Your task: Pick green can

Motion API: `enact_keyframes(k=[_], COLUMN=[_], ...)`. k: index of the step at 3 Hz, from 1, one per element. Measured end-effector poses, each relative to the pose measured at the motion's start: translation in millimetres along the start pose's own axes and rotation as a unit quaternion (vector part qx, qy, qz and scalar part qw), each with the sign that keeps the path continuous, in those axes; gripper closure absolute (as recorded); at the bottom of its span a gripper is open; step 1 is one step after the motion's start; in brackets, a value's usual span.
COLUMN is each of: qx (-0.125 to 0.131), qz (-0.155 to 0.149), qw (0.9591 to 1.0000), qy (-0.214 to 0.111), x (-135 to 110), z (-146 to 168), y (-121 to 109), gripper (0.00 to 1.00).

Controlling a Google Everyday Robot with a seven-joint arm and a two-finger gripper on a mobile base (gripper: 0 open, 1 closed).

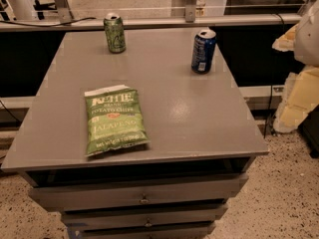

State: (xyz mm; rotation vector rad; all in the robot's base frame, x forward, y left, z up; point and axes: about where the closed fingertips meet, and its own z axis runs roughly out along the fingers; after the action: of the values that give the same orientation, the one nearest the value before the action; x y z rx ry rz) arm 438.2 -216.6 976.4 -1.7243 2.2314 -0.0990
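The green can [114, 33] stands upright at the far left of the grey table top [199, 113]. It has a silver top and pale scribbled markings on its side. My gripper [295, 103] shows as pale cream parts at the right edge of the view, beyond the table's right side and above its top. It is far from the can and holds nothing that I can see.
A dark blue can [203, 51] with a silver top stands upright at the far right of the table. A flat green jalapeno chip bag [114, 120] lies at the front left. Drawers [144, 195] sit below the table top. A rail runs behind the table.
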Motion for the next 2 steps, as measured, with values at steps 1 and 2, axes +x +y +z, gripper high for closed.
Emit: enact_keyframes(k=[1, 2], qx=[0.000, 0.000], qz=[0.000, 0.006], qw=[1.0000, 0.9998], qy=[0.000, -0.021], x=[0.0, -3.0], z=[0.0, 4.5], y=[0.0, -0.8], gripper=[0.00, 0.00])
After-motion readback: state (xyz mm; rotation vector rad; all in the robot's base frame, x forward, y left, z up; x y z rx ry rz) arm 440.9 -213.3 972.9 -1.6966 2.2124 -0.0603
